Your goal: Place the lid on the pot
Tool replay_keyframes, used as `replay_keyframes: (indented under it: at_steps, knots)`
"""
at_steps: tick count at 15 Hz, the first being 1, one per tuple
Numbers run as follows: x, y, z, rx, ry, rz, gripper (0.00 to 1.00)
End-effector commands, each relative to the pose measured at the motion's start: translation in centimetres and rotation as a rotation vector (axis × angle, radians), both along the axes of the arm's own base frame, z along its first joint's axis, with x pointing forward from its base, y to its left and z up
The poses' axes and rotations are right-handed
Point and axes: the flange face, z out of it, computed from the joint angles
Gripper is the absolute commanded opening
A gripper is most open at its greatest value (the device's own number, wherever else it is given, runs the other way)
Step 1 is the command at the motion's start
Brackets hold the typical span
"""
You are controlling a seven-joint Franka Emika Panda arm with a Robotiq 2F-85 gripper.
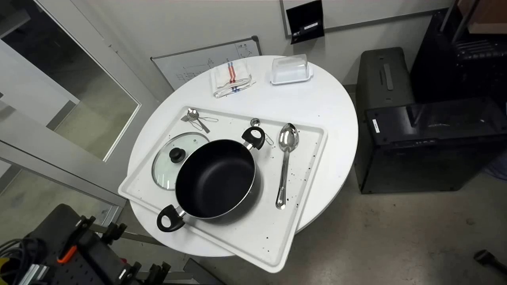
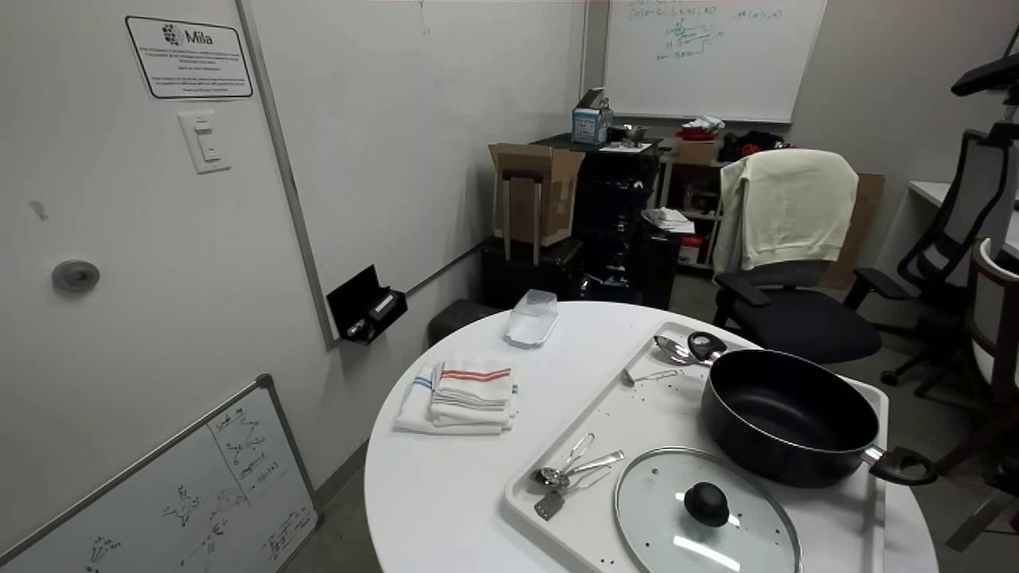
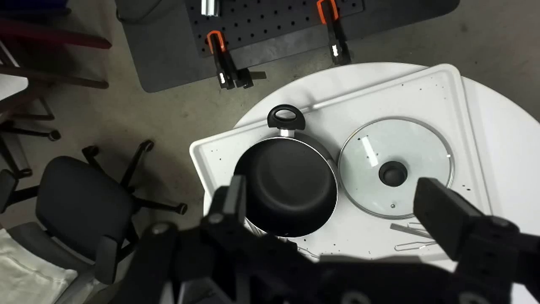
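The black pot (image 1: 216, 178) stands upright and uncovered on the white tray, in both exterior views (image 2: 796, 422) and in the wrist view (image 3: 291, 181). It has two black loop handles. The glass lid (image 1: 164, 170) lies flat on the tray beside the pot, black knob up; it also shows in an exterior view (image 2: 661, 501) and the wrist view (image 3: 367, 185). Its edge is very close to the pot; I cannot tell if they touch. My gripper (image 3: 330, 180) is open and empty above the pot and lid, its fingers wide apart. It is out of both exterior views.
The tray (image 1: 253, 245) sits on a round white table (image 1: 332, 107). A metal spoon (image 1: 285, 158) and small utensils (image 1: 196, 118) lie on it. Folded towels (image 1: 231, 77) and a clear-covered dish (image 1: 291, 69) stand behind. A dark base with clamps (image 3: 219, 59) is near the table.
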Motion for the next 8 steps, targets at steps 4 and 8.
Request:
replay_keyframes:
  at_steps: [4,8]
  knots:
    - [0.9,0.0,-0.5,0.006,-0.003,0.009,1.00]
    - [2.9,0.1,-2.8,0.025,0.023,0.068,1.00]
